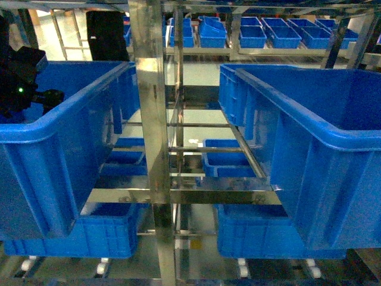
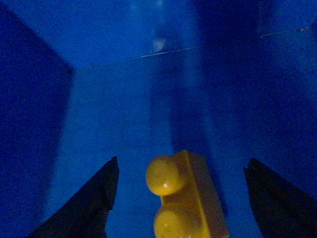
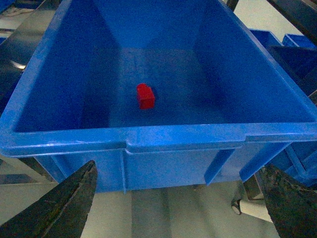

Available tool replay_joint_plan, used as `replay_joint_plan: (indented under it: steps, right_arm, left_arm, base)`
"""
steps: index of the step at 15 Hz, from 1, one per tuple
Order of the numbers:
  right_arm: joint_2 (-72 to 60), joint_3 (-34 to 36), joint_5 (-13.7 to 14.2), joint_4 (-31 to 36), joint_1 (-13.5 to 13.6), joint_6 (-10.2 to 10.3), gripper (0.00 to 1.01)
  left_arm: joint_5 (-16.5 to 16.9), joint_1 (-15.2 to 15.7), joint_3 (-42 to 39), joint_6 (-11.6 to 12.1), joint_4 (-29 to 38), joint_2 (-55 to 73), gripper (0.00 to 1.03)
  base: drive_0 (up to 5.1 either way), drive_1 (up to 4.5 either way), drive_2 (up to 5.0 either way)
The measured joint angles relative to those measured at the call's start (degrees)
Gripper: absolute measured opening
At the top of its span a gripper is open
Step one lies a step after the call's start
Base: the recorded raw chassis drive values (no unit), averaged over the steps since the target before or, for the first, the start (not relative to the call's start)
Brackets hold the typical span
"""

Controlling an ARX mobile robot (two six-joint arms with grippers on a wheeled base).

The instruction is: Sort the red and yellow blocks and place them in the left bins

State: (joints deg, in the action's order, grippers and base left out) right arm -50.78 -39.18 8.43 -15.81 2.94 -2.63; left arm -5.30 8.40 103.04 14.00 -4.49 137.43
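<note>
Presently the left gripper (image 2: 181,198) stands with jaws apart inside a blue bin (image 2: 124,109), the yellow block (image 2: 185,198) lying loose between its fingers (touching neither). Right gripper (image 3: 178,198) likewise spread, hovering before another bin (image 3: 148,141); the red block (image 3: 145,95) rests on its floor, well ahead.

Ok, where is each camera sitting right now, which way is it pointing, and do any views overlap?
Head: on the robot, facing a metal rack between two bins; left arm shows at left.
Left wrist: inside a bin, looking down at the yellow block between open fingers.
Right wrist: outside, looking down into a bin holding the red block; open fingers show.
Shared: head and right wrist probably see the same right-hand bin.
</note>
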Motion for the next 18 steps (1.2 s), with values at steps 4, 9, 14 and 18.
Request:
replay_joint_plan:
  steps: [4, 9, 14, 18]
  right_arm:
    - [0.0, 0.0, 0.0, 0.0, 0.0, 0.0, 0.98]
    - [0.0, 0.0, 0.0, 0.0, 0.0, 0.0, 0.98]
    - [0.0, 0.0, -0.02, 0.0, 0.0, 0.0, 0.98]
    - [0.0, 0.0, -0.02, 0.0, 0.0, 0.0, 0.98]
  left_arm:
    - [0.48, 0.04, -5.33, 4.66, 6.62, -4.74, 0.97]
    - [6.56, 1.03, -16.55, 8.59, 12.09, -16.44, 0.98]
    - [11.45, 4.68, -30.21, 11.52, 16.98, -24.35, 0.98]
    - [17.51, 5.77, -33.03, 11.28, 17.81, -31.98, 0.98]
  base:
    - [0.0, 0.0, 0.0]
    - [0.0, 0.0, 0.0]
    - [0.0, 0.0, 0.0]
    - [0.0, 0.0, 0.0]
